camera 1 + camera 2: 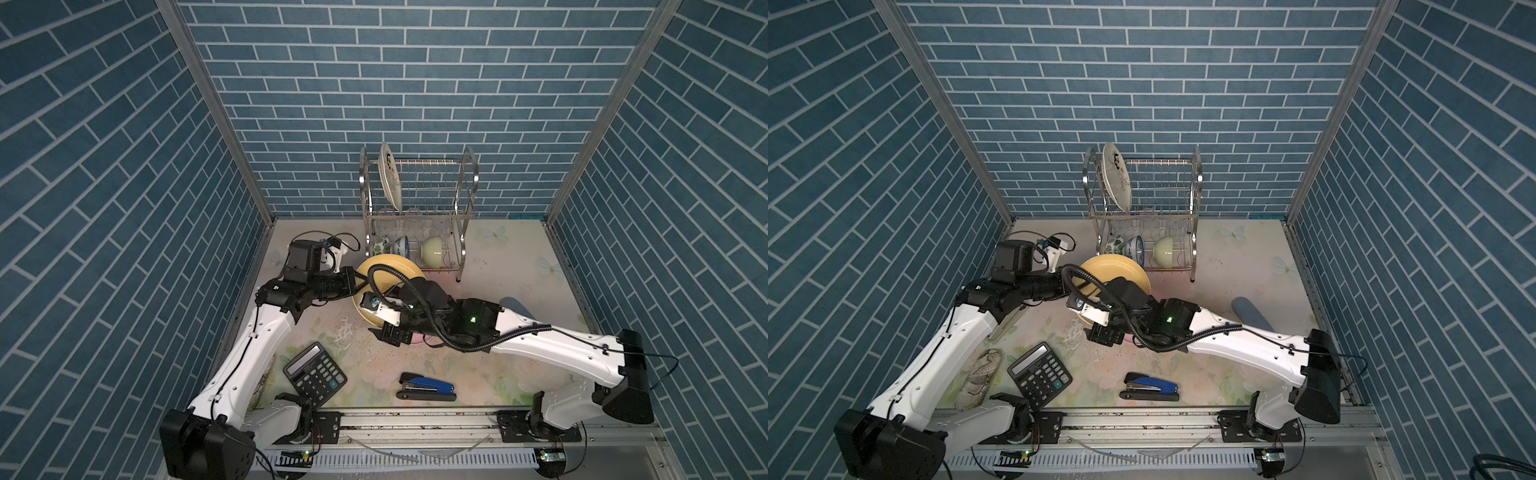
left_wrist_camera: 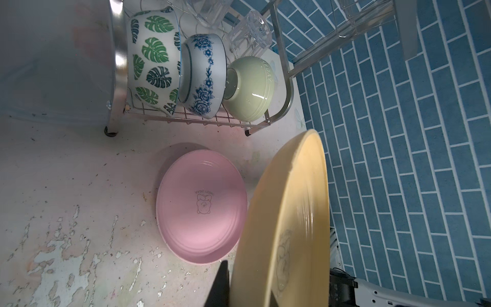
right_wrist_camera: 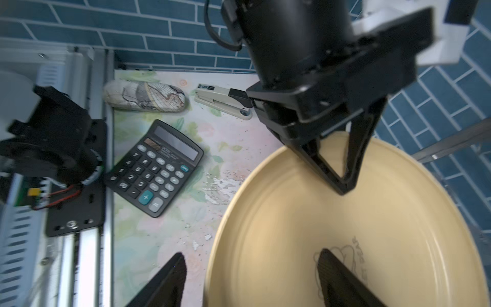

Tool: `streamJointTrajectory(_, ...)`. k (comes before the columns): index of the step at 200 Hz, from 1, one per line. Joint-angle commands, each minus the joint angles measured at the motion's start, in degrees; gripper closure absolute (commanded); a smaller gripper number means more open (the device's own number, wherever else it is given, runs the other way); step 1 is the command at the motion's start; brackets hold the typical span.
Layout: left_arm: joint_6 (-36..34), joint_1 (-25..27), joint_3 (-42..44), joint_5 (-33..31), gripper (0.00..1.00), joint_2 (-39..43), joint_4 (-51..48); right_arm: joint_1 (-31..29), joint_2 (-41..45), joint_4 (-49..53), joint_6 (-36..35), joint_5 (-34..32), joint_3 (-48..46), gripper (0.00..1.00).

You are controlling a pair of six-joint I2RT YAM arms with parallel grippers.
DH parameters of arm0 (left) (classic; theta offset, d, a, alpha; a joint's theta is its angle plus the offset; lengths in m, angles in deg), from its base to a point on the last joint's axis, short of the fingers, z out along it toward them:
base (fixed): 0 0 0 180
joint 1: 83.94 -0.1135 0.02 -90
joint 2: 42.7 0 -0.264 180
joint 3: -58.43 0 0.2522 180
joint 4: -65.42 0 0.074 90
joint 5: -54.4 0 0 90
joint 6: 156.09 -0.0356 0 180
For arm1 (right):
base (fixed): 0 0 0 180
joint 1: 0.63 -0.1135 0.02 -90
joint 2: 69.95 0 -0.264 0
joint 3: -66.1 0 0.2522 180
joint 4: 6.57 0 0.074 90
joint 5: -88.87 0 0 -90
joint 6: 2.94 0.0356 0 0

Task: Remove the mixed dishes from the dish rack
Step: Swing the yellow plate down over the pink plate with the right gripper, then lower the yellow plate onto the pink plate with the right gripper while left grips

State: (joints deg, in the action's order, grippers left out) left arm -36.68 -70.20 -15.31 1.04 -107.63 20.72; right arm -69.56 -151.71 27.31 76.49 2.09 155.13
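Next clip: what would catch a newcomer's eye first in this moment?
The yellow plate, held tilted in front of the dish rack: the left gripper pinches its rim while the right gripper stands open astride its edge. Behind, a cream floral plate stands alone on edge in the rack's top tier, and a pink plate lies flat on the table.

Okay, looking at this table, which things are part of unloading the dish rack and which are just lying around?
Part of the job: dish rack, yellow plate, pink plate, cream floral plate, green-leaf bowl, blue-patterned bowl, pale green bowl, clear tumblers.
Lying about: calculator, blue stapler, beige stapler, patterned case.
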Motion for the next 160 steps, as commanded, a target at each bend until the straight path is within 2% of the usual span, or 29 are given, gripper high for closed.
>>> streamJointTrajectory(1,1.19,-0.03,1.35,-1.05,0.94,1.01,6.72,3.17,5.89,-2.36,10.39,20.15,-4.68,0.22)
streamJointTrajectory(19,1.87,-0.03,2.81,-0.94,0.95,1.1,9.63,7.38,9.26,-6.98,16.35,23.93,-9.01,0.22)
streamJointTrajectory(47,2.76,-0.03,4.73,1.05,0.96,1.38,13.75,16.68,12.72,-12.8,28.03,23.95,-14.49,0.25)
streamJointTrajectory(98,3.38,-0.03,7.08,1.31,0.96,1.36,16.65,29.66,13.28,-13.37,40.8,17.52,-19.23,0.38)
streamJointTrajectory(119,4.24,-0.03,8.11,1.58,0.96,1.21,18.64,32.22,11.44,-16.01,44.23,20.27,-20.37,0.4)
streamJointTrajectory(144,4.34,-0.05,8.8,1.7,0.96,0.92,19.31,32.28,8.9,-17.91,45.45,21.94,-19.86,0.4)
streamJointTrajectory(160,4.54,-0.03,9.33,1.68,0.96,0.61,19.85,32.27,7.23,-18.42,45.87,22.7,-19.13,0.44)
